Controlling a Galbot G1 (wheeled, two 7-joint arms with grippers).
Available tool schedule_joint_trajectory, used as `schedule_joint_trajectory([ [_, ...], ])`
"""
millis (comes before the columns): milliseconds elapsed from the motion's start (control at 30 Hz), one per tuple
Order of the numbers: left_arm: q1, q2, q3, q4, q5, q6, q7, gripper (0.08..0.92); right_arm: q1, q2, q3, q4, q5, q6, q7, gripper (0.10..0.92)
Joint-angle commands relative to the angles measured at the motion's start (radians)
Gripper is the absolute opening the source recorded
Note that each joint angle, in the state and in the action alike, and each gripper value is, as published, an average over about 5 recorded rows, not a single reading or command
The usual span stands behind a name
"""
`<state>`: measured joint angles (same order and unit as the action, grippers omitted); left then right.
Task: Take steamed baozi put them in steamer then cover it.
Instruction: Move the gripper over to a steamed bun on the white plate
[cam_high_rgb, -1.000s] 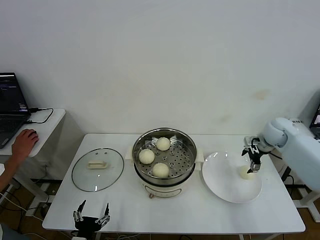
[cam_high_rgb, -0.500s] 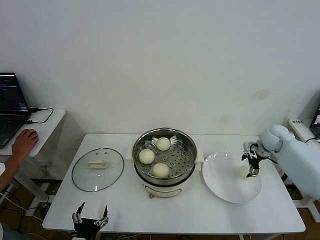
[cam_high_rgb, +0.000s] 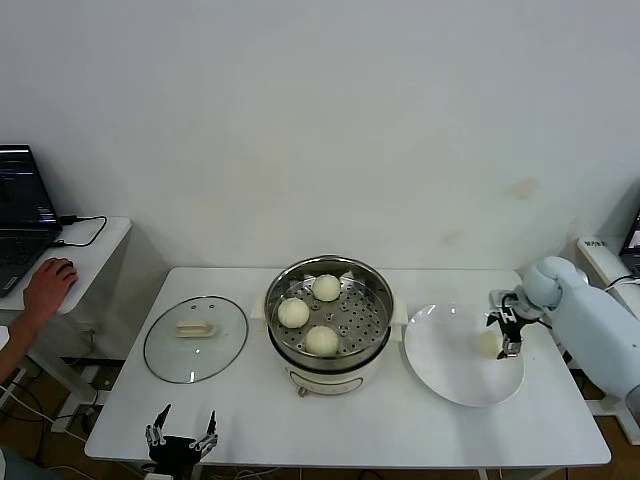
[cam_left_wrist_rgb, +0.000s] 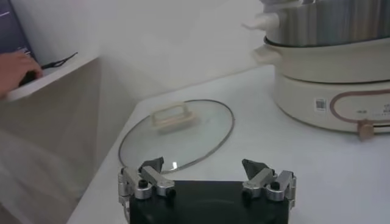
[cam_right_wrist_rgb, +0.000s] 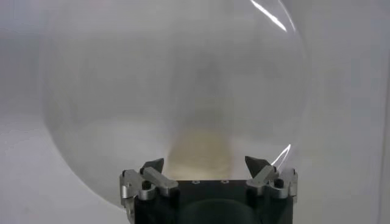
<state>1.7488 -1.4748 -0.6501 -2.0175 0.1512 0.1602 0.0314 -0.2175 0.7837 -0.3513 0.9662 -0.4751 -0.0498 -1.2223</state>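
Three steamed baozi (cam_high_rgb: 320, 340) are sat on the perforated tray of the steamer (cam_high_rgb: 329, 322) mid-table, the fourth bun (cam_high_rgb: 489, 345) is left on the white plate (cam_high_rgb: 455, 365) (right side). The right gripper (cam_high_rgb: 507, 334) is held over it, fingers spread, nothing grasped. The left gripper (cam_high_rgb: 181, 435) is parked released by the near edge, glass lid (cam_high_rgb: 195, 338) just beyond

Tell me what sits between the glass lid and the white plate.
The steamer, holding three baozi, stands between the lid and plate, clearest in the head view.
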Motion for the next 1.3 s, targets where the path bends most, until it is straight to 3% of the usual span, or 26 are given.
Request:
schedule_joint_trajectory([
  [33, 0.001, 0.001, -0.001, 0.004, 0.000, 0.000, -0.001, 0.823, -0.008, 0.024, 0.013, -0.048, -0.025, 0.021, 0.016, 0.822],
  [733, 0.002, -0.002, 0.005, 0.008, 0.011, -0.001, -0.002, 0.823, -0.002, 0.043, 0.013, -0.070, -0.033, 0.022, 0.030, 0.815],
  [1100, -0.002, -0.003, 0.012, 0.014, 0.013, -0.003, -0.004, 0.823, 0.010, 0.011, 0.010, -0.025, -0.009, -0.007, 0.014, 0.647],
  [1300, -0.012, -0.002, 0.007, 0.006, 0.011, -0.004, -0.005, 0.823, 0.110, -0.053, -0.080, 0.094, 0.131, -0.068, -0.024, 0.616],
])
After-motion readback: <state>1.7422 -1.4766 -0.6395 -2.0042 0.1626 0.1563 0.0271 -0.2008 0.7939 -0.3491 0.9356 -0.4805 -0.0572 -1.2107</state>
